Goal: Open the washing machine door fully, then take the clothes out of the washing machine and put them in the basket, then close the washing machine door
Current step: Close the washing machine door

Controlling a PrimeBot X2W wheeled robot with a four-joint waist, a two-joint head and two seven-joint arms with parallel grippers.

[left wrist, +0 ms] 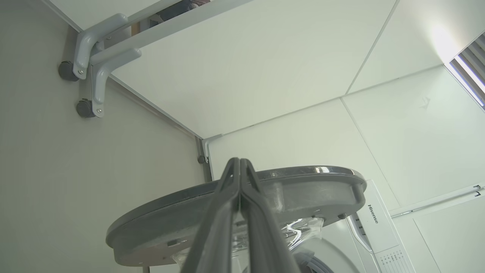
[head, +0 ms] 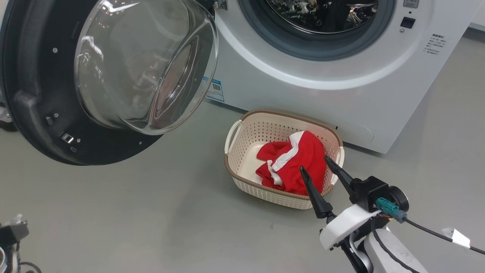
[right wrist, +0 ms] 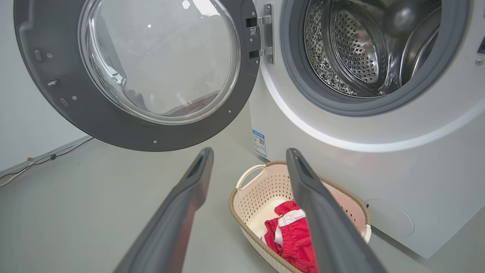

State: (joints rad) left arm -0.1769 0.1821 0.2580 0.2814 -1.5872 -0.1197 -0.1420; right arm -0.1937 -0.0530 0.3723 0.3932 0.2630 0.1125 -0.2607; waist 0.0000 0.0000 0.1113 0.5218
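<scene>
Swung wide on its hinge (right wrist: 265, 32), to the left of the washing machine (head: 303, 87): the washing machine door (head: 144, 68), black rim and bulging glass bowl out over the grey floor (head: 151, 220). In the round opening, shiny steel drum (head: 322, 13). On the floor just in front of the machine, below and right of the blue label (head: 214, 89): the basket (head: 246, 144), upright, one white handle (head: 232, 134) toward the door. Inside it, heaped toward the right side: the clothes (head: 299, 159), red with white stripes, some cream bottom bare at the left. At the basket's near right corner: the right tool (head: 314, 162), spread wide, gripping nothing, tips over the red fabric and the right rim in the head view. From the right wrist view, both fingers (right wrist: 189, 197) well apart, basket beyond them. In the left wrist view: the left tool (left wrist: 239, 163), pressed flat together with nothing between, pointing at the edge of the open door, white panels (left wrist: 265, 76) behind
</scene>
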